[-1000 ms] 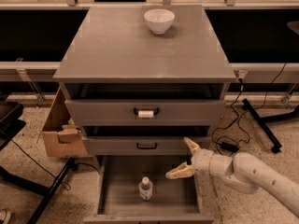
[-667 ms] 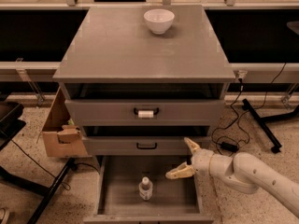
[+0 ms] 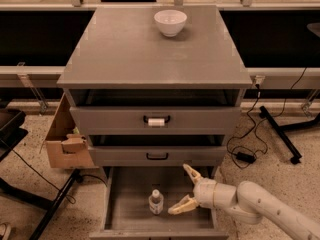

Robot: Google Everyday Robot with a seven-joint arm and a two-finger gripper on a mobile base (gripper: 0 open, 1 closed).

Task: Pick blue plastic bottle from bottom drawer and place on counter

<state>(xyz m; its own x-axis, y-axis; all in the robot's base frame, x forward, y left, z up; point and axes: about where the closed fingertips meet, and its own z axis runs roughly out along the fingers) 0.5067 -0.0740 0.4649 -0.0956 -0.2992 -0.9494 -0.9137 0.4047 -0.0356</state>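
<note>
The blue plastic bottle (image 3: 156,203) stands upright with its white cap up in the open bottom drawer (image 3: 131,202), near the middle. My gripper (image 3: 183,190) is open, its two tan fingers spread wide, just to the right of the bottle over the drawer, apart from it. The counter (image 3: 135,54) is the grey cabinet's flat top, above the two upper drawers.
A white bowl (image 3: 170,22) sits at the back of the counter. A cardboard box (image 3: 67,139) stands on the floor at the cabinet's left side. Cables and a black stand leg (image 3: 280,134) lie on the floor to the right. A dark frame leg (image 3: 55,204) is at the lower left.
</note>
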